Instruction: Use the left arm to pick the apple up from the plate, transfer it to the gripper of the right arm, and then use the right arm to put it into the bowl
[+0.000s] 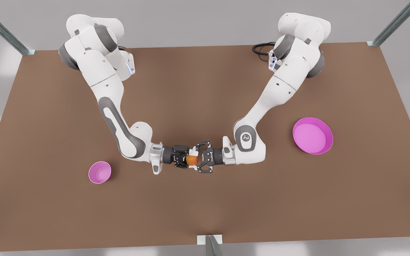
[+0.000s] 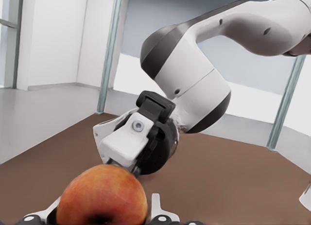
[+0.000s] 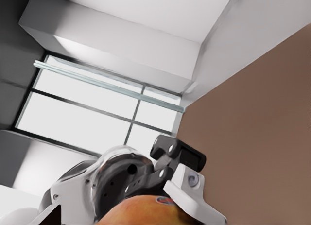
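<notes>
The red-orange apple (image 1: 191, 160) hangs above the table's front middle, between the two grippers, which meet tip to tip. My left gripper (image 1: 198, 159) comes in from the front view's right. Its white fingertips (image 2: 155, 208) flank the apple (image 2: 102, 196) on both sides, shut on it. My right gripper (image 1: 185, 158) reaches in from the front view's left and sits against the apple's far side (image 2: 138, 147). The right wrist view has the apple (image 3: 141, 213) close in front, with the left gripper (image 3: 160, 186) behind it. The wide pink plate (image 1: 324, 149) lies bare at the right, the small pink bowl (image 1: 99, 172) at the left.
The brown table (image 1: 205, 213) carries only the plate and the bowl. Metal frame posts (image 1: 210, 245) stand at the front edge's middle and at the back corners. Both arms' elbows are raised near the table's back.
</notes>
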Controlling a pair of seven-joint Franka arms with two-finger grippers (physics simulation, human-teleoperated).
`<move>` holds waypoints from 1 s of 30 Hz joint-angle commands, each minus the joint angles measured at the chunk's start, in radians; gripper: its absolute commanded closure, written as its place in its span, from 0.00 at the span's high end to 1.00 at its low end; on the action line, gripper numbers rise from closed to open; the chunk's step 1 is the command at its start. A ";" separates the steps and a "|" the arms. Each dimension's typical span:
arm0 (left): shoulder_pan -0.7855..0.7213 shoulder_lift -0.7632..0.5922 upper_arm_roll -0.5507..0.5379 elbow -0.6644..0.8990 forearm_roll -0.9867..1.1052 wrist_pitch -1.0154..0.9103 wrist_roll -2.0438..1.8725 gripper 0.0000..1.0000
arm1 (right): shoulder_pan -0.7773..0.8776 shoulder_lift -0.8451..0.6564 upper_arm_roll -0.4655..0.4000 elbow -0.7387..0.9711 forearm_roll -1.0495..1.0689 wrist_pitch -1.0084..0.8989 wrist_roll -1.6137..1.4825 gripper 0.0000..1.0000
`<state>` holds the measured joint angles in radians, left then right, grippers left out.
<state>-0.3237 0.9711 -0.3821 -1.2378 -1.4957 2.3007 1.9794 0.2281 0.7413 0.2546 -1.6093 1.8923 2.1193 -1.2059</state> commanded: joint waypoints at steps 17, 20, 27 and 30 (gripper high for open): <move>0.000 0.000 -0.001 0.000 0.000 -0.004 0.050 0.71 | -0.001 -0.002 0.000 -0.040 0.030 0.042 -0.021 0.54; 0.002 -0.002 -0.001 0.000 0.000 -0.006 0.029 0.86 | -0.001 -0.002 0.000 -0.038 0.030 0.044 -0.020 0.51; 0.003 -0.002 -0.003 0.000 -0.012 -0.007 0.015 0.99 | -0.045 -0.003 -0.011 -0.032 -0.079 0.027 0.058 0.51; 0.025 -0.005 0.000 -0.018 0.000 -0.012 0.000 0.99 | -0.075 -0.003 -0.011 -0.034 -0.120 0.024 0.081 0.51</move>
<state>-0.2943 0.9633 -0.3815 -1.2630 -1.4993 2.2916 2.0049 0.1551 0.7388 0.2437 -1.6430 1.8169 2.1471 -1.2001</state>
